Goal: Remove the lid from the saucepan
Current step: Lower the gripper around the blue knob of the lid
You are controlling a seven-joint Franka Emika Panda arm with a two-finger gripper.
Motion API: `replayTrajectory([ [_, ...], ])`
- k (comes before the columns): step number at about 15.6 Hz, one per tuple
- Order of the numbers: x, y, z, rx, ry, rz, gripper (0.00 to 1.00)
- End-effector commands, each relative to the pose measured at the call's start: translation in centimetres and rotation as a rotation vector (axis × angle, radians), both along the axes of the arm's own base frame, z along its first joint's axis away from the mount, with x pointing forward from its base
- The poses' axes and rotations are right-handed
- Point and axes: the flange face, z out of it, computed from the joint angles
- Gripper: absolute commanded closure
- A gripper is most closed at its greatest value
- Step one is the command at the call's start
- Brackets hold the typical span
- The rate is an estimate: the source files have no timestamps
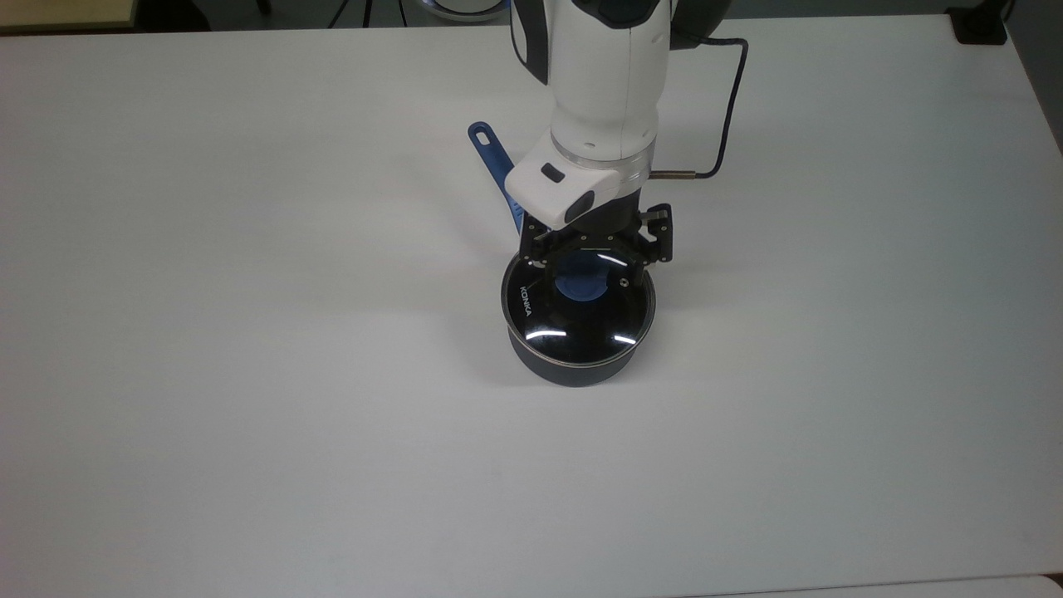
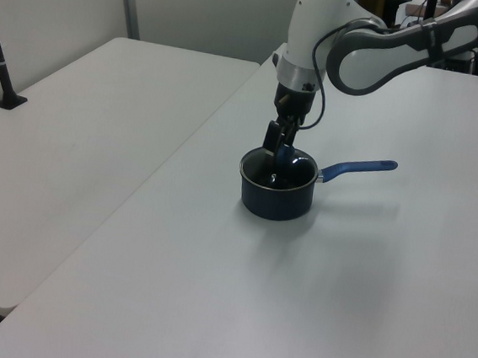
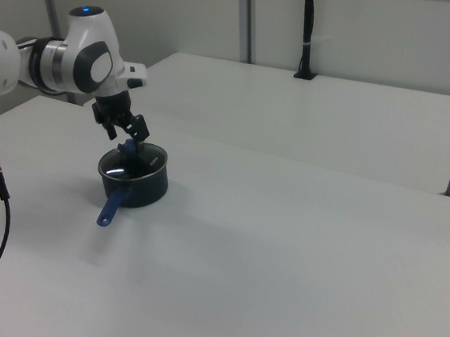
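Lid (image 1: 576, 314), a round clear glass disc with a blue knob, sits on the dark grey saucepan (image 1: 573, 365) mid-counter; the knob lies directly below the gripper (image 1: 595, 264), between its spread jaws.

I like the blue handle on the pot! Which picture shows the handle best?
The left view: the saucepan handle sticks out sideways, fully visible. In the top view the arm hides a small part of the handle. In the right view it points toward the camera, looking short.
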Motion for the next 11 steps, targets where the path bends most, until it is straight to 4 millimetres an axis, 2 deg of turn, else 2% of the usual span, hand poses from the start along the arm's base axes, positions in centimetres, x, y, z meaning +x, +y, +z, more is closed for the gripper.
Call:
replayTrajectory([
  [1, 1.1, 0.2, 0.6, -0.016, -0.034, -0.024, 0.0],
  [4, 1.1, 0.8, -1.2, -0.057, -0.019, 0.002, 0.0],
  [10, 1.1, 0.2, -0.2, -0.115, -0.044, 0.031, 0.03],
  [11, 1.0, -0.2, 1.0, -0.115, -0.056, 0.026, 0.04],
])
